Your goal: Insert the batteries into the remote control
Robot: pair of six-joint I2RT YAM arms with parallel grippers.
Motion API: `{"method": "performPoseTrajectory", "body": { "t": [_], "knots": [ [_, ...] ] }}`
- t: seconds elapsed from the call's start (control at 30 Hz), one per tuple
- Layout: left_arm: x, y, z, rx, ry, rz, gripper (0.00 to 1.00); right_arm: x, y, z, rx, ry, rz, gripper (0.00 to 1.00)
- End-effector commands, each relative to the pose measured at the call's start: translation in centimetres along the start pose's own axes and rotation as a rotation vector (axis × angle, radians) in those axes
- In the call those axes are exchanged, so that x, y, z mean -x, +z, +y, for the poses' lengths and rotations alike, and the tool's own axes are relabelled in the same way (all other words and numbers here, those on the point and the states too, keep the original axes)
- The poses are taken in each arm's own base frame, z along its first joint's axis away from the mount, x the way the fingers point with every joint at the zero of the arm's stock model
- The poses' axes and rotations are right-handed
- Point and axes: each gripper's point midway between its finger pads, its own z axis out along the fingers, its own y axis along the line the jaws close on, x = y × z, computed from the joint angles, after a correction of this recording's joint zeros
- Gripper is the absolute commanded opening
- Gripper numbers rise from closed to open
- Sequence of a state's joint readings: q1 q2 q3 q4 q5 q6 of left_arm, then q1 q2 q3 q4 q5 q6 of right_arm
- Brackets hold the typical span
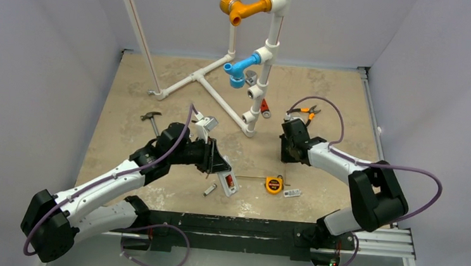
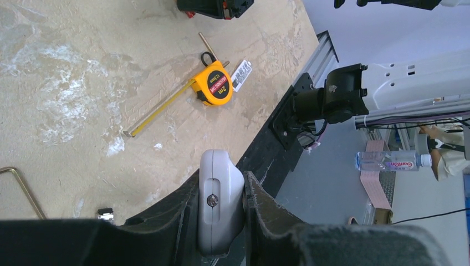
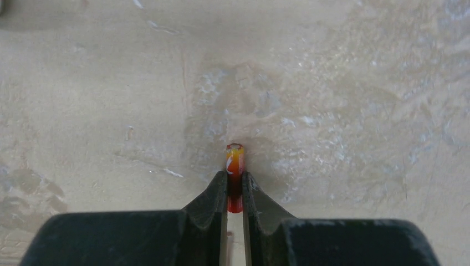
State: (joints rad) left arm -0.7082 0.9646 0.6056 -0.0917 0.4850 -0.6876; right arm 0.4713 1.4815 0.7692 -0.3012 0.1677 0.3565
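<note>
The right fingers (image 3: 234,178) are pinched nearly shut on a battery (image 3: 234,157), a thin red and orange cell held by its lower half, with its far end pointing at the tabletop (image 3: 360,83). Whether that end touches the surface cannot be told. In the top view this grip sits beyond the tape measure (image 1: 273,185), on the side away from the arm bases and a little to its right. The left fingers (image 2: 220,185) are closed tight on one end of the remote (image 2: 220,172), a pale grey-white slab with a small screw in the face toward the wrist camera. From above, the remote (image 1: 229,183) slants out of the left fingers (image 1: 219,168) to the left of the tape measure, near it but not touching, and a red cell shows in its upturned face. The tape measure is round and orange-yellow, and its yellow blade is drawn out flat on the tabletop toward the remote. A small barcode label (image 1: 292,193) lies just beside the tape measure on its right. A short silver piece (image 1: 211,189) lies on the tabletop just left of the remote. Well beyond the tape measure stand a white pipe frame (image 1: 223,100) with orange and blue fittings, a hammer (image 1: 151,119) to its left, and orange-handled pliers (image 1: 307,112) to its right.
</note>
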Motion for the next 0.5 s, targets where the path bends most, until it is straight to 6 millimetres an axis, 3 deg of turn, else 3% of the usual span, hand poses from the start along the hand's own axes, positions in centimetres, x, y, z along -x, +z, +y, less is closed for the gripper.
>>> {"method": "performPoseTrajectory", "body": {
  "t": [0.0,0.17,0.33,0.47],
  "knots": [
    [2.24,-0.20,-2.24,-0.066,0.051,-0.057,0.00,0.11,-0.38,-1.15,-0.077,0.053,-0.035,0.00],
    [2.39,-0.17,-2.30,-0.068,0.047,-0.064,0.00,0.15,-0.16,-0.72,-0.112,0.017,0.006,0.00],
    [2.30,-0.39,-2.10,-0.059,0.046,-0.075,0.00,-0.33,-0.06,-0.71,-0.130,0.008,0.025,0.15],
    [2.20,-0.31,-2.01,-0.059,0.042,-0.072,0.00,-0.62,0.04,-0.68,-0.132,0.005,0.031,0.20]
  ]
}}
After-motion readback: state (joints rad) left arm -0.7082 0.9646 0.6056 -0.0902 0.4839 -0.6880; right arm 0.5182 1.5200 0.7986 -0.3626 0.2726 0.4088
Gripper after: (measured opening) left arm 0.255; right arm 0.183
